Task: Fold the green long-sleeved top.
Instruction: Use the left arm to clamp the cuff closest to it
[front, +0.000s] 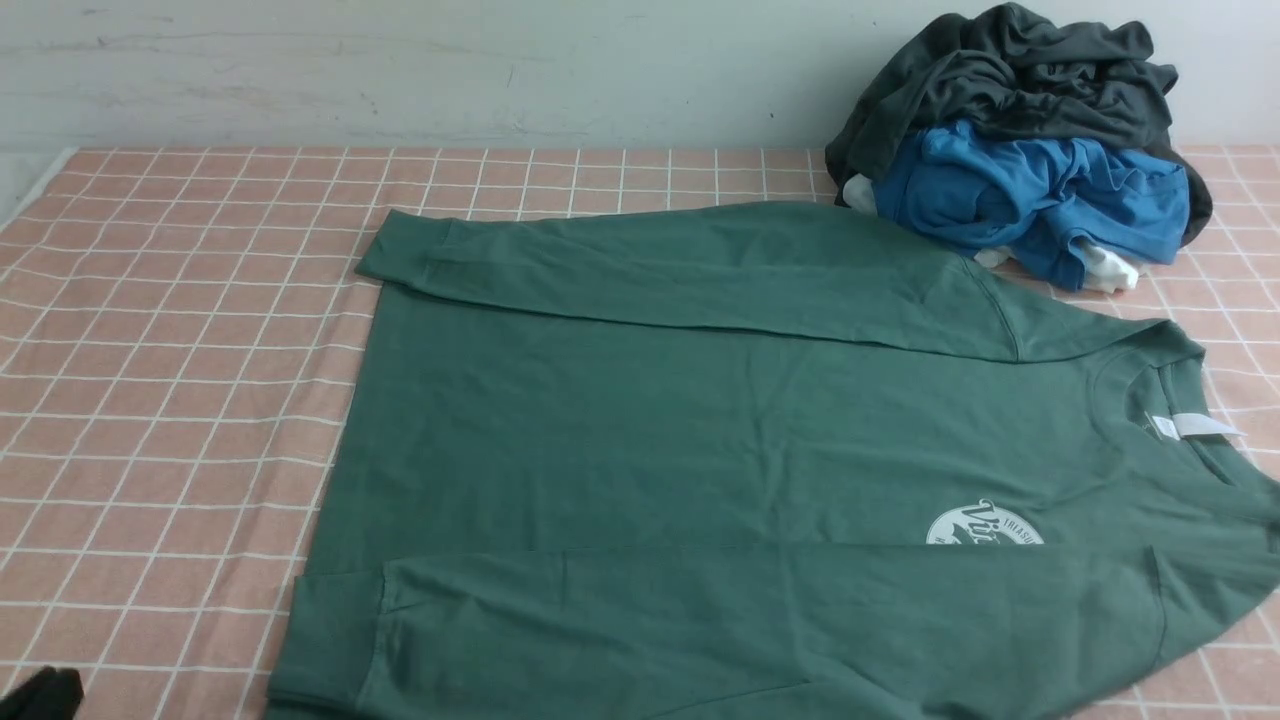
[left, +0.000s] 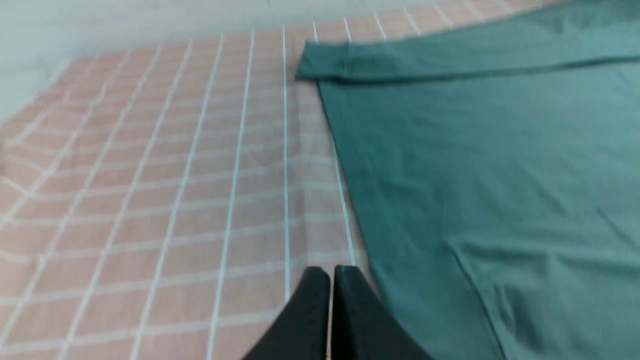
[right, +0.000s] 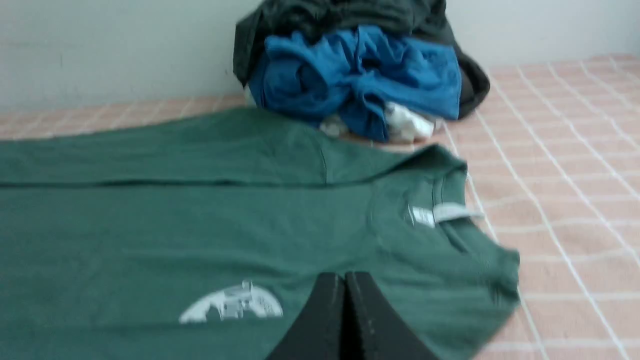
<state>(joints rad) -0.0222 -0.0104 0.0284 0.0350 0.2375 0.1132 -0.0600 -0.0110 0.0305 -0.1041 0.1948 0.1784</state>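
Nearest me lies the green long-sleeved top (front: 700, 440), flat on the checked cloth (front: 180, 350), both sleeves folded over its body, collar at 3 o'clock. My left gripper (left: 331, 272) hovers beside its hem and my right gripper (right: 345, 277) over its chest, both with jaws together and empty.

A plain indoor clothes-folding station, whether home or lab is unclear: a flat surface under a pink checked cloth (front: 180, 330) meets a bare pale wall (front: 400, 70). On it lie a spread green long-sleeved top (front: 700, 430) and a crumpled dark grey garment (front: 1010, 70) heaped over a bright blue garment (front: 1030, 190).
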